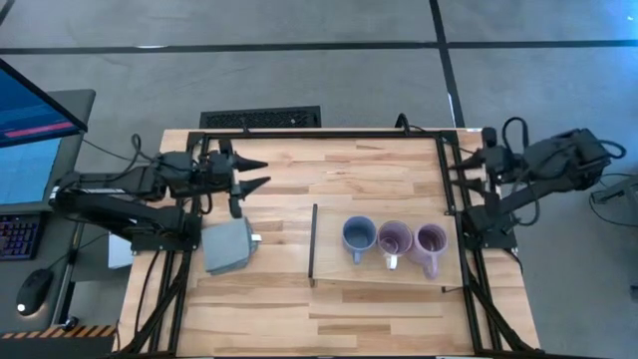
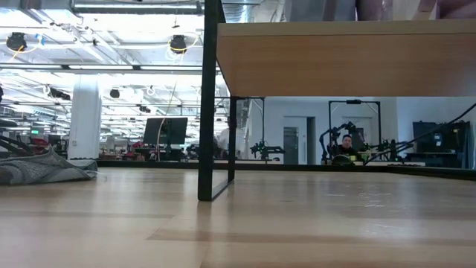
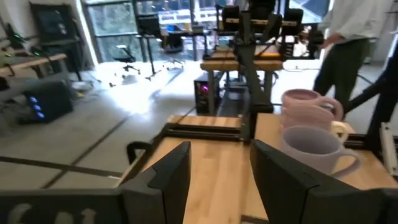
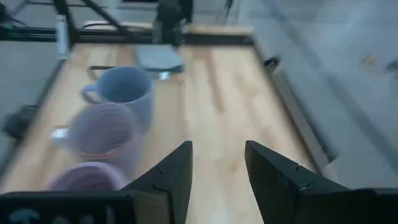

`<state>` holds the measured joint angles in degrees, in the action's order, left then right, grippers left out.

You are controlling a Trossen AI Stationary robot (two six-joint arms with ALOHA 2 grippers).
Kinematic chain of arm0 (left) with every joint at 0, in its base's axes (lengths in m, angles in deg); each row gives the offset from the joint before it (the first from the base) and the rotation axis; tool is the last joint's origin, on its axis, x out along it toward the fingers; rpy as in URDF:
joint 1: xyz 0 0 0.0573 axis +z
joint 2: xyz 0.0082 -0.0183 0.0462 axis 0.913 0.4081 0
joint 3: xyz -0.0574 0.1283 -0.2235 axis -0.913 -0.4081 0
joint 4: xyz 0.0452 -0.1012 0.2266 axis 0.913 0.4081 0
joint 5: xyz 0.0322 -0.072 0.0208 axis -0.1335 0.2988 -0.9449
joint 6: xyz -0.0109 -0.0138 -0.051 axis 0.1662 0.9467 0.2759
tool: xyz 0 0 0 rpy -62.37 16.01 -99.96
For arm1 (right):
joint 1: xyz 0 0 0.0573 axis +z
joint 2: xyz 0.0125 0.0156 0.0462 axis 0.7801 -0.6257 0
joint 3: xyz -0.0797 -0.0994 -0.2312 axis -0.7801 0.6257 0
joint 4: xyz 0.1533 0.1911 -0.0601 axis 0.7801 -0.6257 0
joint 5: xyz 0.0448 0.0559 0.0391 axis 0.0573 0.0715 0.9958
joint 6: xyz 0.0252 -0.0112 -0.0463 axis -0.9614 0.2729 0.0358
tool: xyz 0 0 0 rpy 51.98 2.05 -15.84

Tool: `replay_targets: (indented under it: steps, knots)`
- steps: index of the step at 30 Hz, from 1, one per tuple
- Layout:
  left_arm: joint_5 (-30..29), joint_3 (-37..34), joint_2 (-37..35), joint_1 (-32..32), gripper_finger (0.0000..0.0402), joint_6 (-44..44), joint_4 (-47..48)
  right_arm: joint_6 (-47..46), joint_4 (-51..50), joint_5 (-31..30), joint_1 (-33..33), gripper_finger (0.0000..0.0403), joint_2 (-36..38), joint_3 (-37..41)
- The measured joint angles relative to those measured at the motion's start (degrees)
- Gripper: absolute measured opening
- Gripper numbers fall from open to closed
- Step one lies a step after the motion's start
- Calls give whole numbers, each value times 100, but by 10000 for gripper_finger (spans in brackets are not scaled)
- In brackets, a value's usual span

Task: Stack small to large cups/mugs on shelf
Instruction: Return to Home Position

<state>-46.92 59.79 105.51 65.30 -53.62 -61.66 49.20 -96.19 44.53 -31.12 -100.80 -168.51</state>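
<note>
Three mugs stand upright in a row on the light-wood shelf (image 1: 344, 269): a blue-grey mug (image 1: 359, 236), a lavender mug (image 1: 396, 239) and another lavender mug (image 1: 431, 240). All three handles point toward the near edge. The shelf's black strip (image 1: 313, 242) runs along its left short edge. My left gripper (image 1: 254, 172) hovers open over the table's far left, pointing right, well clear of the mugs. My right gripper (image 1: 457, 172) is open at the far right edge, pointing left. In the right wrist view the mugs (image 4: 102, 130) lie ahead of the open fingers (image 4: 217, 163).
A folded grey cloth (image 1: 229, 245) lies on the slatted tabletop left of the shelf, below my left arm. In the low view the shelf (image 2: 342, 63) sits raised on a black leg (image 2: 210, 112). Black frame rails border the table. A person (image 3: 348, 43) stands beyond the table.
</note>
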Motion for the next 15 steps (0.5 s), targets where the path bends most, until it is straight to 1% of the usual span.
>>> replay_targets:
  steps: [2,3,8,10,12,15]
  knots:
    - [-53,-198,-182,68,158,-56,-96,377,172,-301,0,171,222,165]
    - [-57,-340,-301,121,158,-53,-85,460,251,-345,0,171,364,257]
    - [0,-1145,-909,548,158,151,-181,456,906,-214,51,171,1515,989]
    - [230,-1435,-1163,751,158,236,-356,423,1227,26,120,171,2094,1424]
    - [544,-1718,-1416,931,158,298,-413,385,1550,80,206,171,2597,1893]
    - [1034,-2010,-1726,1159,158,312,-461,160,1735,110,325,171,3261,2606]
